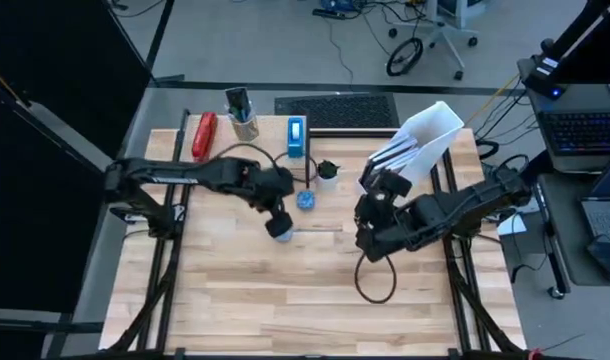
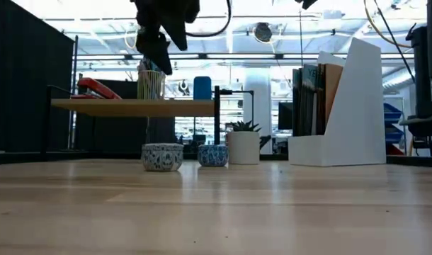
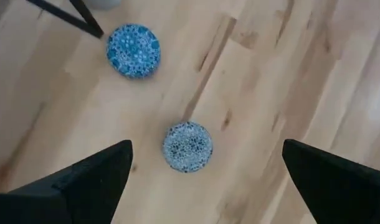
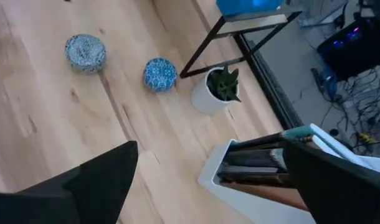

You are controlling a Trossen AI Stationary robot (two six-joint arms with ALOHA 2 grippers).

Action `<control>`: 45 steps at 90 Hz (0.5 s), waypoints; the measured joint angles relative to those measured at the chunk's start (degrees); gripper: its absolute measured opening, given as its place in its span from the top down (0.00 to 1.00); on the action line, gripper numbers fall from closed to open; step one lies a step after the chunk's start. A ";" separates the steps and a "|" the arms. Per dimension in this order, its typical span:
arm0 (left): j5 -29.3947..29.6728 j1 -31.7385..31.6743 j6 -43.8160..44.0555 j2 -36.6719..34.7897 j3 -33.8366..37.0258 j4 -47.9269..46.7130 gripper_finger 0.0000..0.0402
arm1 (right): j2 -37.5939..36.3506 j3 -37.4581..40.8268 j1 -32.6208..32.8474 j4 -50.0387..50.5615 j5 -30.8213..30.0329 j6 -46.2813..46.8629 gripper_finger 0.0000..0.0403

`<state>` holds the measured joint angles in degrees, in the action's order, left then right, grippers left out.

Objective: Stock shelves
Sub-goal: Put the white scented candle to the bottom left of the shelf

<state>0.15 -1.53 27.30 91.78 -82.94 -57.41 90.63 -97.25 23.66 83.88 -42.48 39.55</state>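
Pale patterned bowl (image 3: 187,146) sits on the bench (image 1: 285,300) directly under the left hand (image 3: 205,171), whose fingers stand wide apart and hold nothing, hovering well above it. For a clean pickup, the judgement is to descend straight down, keep the bowl centred between the fingers, and close on its rim without pushing it toward the blue patterned bowl (image 3: 133,50) nearby. The right hand (image 4: 209,168) waits above the bench on the right side, fingers also spread wide and empty, near the white file holder (image 2: 350,106), which already carries upright books. A small potted plant (image 2: 243,144) stands between the holder and the low plank shelf (image 2: 134,106); that shelf carries a red stapler (image 2: 95,88), a pencil cup (image 2: 151,83) and a blue object (image 2: 202,88). The bench surface is light wood planking. Beyond it are a grey floor, cables and a laptop (image 1: 585,130).
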 joint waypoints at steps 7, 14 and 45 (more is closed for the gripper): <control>0.01 0.69 0.39 2.13 0.00 0.09 0.00 | 0.00 0.00 0.56 1.27 -0.04 -0.21 0.05; -0.13 1.38 -0.51 4.34 0.00 -0.15 0.00 | 0.00 0.00 0.92 2.66 -0.05 -0.17 0.05; 1.82 4.51 0.82 13.21 0.00 -0.26 0.00 | 0.00 0.00 1.67 5.06 -1.11 0.26 0.05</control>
<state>1.96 2.98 28.13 104.99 -82.94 -57.67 90.63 -97.25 25.33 88.93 -43.59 39.81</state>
